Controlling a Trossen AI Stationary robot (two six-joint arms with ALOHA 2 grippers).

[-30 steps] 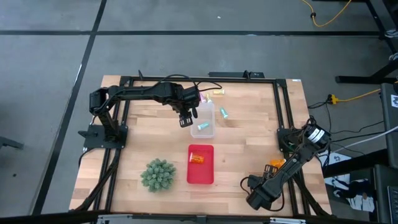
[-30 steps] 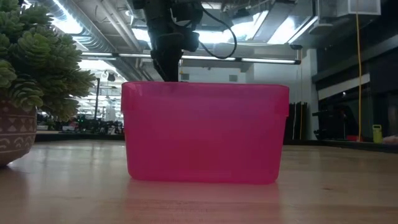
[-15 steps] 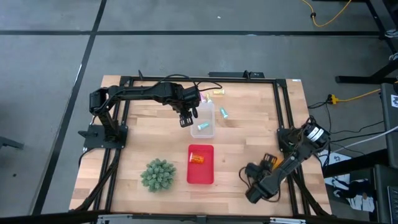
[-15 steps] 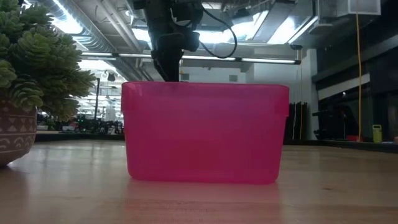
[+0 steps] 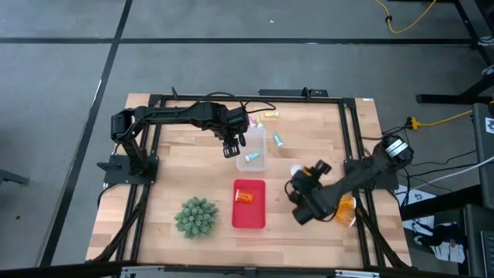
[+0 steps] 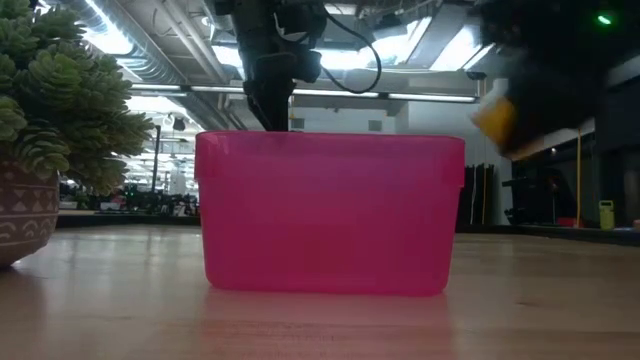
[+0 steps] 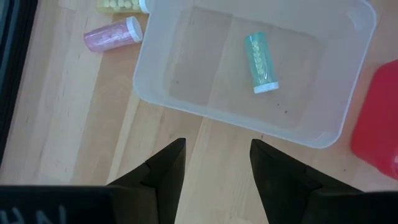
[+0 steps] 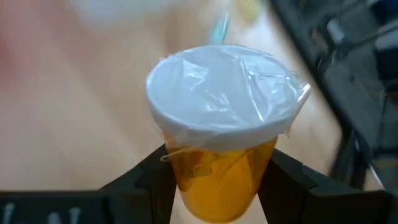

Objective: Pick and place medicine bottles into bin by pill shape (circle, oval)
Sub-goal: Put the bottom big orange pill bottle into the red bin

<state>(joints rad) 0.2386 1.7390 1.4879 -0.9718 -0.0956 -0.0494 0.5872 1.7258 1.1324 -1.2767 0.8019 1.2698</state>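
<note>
Left gripper [image 5: 231, 147] beside clear bin [image 5: 255, 147] (teal vial [image 5: 251, 157] inside), red bin [image 5: 248, 205]

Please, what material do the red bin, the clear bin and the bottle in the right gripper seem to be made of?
Red bin: probably glossy translucent plastic; light glows through its wall. Clear bin: likely thin clear plastic; the wood shows through its floor. Orange bottle, held between the right gripper's fingers: translucent orange plastic, its white cap seemingly wrapped in wrinkled clear film.
</note>
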